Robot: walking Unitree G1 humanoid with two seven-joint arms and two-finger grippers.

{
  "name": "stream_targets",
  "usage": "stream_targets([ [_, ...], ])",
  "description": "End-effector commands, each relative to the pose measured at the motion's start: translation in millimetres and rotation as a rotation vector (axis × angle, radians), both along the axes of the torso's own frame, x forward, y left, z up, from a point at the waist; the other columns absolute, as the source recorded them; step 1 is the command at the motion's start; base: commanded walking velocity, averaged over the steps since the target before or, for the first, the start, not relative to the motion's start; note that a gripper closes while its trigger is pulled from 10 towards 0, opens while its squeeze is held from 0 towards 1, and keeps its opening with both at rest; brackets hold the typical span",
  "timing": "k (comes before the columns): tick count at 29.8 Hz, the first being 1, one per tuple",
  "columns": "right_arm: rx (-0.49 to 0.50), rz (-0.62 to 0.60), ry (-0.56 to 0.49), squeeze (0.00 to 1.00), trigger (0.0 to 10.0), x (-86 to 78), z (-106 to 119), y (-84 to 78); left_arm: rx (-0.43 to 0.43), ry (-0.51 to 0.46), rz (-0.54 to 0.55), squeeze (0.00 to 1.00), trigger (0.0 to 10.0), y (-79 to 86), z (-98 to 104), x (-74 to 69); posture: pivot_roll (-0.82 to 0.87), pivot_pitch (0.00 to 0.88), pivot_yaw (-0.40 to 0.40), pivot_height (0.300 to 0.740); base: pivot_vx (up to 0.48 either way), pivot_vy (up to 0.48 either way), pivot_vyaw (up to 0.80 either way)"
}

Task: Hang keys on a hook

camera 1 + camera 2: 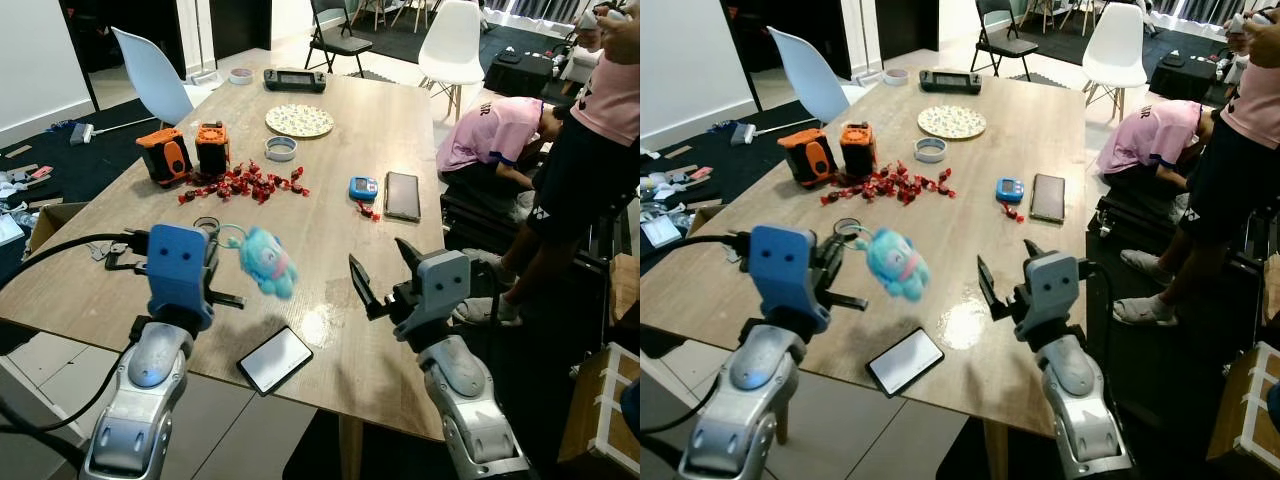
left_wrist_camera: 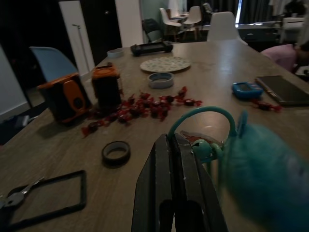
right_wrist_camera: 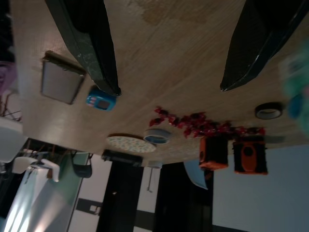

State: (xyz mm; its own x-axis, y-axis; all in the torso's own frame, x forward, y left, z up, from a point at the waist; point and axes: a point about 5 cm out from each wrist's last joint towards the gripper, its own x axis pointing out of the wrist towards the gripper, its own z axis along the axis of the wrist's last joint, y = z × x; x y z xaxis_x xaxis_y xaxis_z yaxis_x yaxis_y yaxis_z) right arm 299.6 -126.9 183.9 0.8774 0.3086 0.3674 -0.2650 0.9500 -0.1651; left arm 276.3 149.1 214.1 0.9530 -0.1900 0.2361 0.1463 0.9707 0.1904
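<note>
From the head camera I take the phone (image 1: 275,360) at the near edge of the surface (image 1: 330,190) as my landmark. Just beyond it and to its left, my left tool (image 1: 222,268) is raised over the surface with its fingers together, clamped on the teal loop of the keychain; the fuzzy blue plush (image 1: 268,262) swings blurred off the tool, clear of the wood. To the right of the phone, my right tool (image 1: 381,272) hovers with its fingers apart and empty. Well beyond the phone lie a scatter of red candies (image 1: 245,185) and two orange devices (image 1: 188,152). Two people are off the surface's right side, one bent low.

The left wrist camera looks along the closed black fingers (image 2: 175,179); the teal loop (image 2: 203,121) arcs out just past their tips, and the plush is a blur beside it. I cannot make out actual keys on the ring. A separate key in a black frame (image 2: 46,199) lies on the wood nearer the wrist.

The right wrist camera shows both fingers (image 3: 89,43) wide apart above bare wood.

As I judge it, the pick-up is done and the carry is next. I see no hook here, so the next move calls for turning to find one while keeping the grip firm.
</note>
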Motion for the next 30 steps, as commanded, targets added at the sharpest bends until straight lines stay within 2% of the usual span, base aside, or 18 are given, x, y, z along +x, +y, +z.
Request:
stream_targets([
  [1,0.004,-0.055,-0.007,0.0,10.0,-3.9,-3,-11.8,-0.006,-0.006,-0.053,0.0,10.0,-12.2,-1,-3.6,0.12,0.105,-0.024,0.74,0.0,0.0,0.0],
  [6,0.005,-0.096,-0.016,0.0,10.0,-6.4,-4,-19.5,0.015,-0.006,-0.081,0.0,10.0,-22.5,-8,-2.7,0.09,0.094,0.0,0.74,0.0,0.0,0.0],
  [10,0.002,-0.114,-0.033,0.0,10.0,-6.4,-2,-22.9,0.058,-0.035,-0.033,0.0,10.0,-21.4,-11,4.0,0.07,0.089,0.015,0.74,0.0,0.0,0.0],
  [20,0.0,-0.098,-0.038,0.0,10.0,-6.1,-2,-18.0,0.04,-0.022,-0.018,0.0,10.0,-20.1,-13,3.1,0.08,0.098,0.007,0.74,0.0,0.0,0.0],
  [30,-0.001,-0.055,-0.023,0.0,10.0,-4.0,-7,-7.5,0.057,0.001,-0.021,0.0,10.0,-18.5,-25,-5.6,0.11,0.101,-0.008,0.74,0.0,0.0,0.0],
])
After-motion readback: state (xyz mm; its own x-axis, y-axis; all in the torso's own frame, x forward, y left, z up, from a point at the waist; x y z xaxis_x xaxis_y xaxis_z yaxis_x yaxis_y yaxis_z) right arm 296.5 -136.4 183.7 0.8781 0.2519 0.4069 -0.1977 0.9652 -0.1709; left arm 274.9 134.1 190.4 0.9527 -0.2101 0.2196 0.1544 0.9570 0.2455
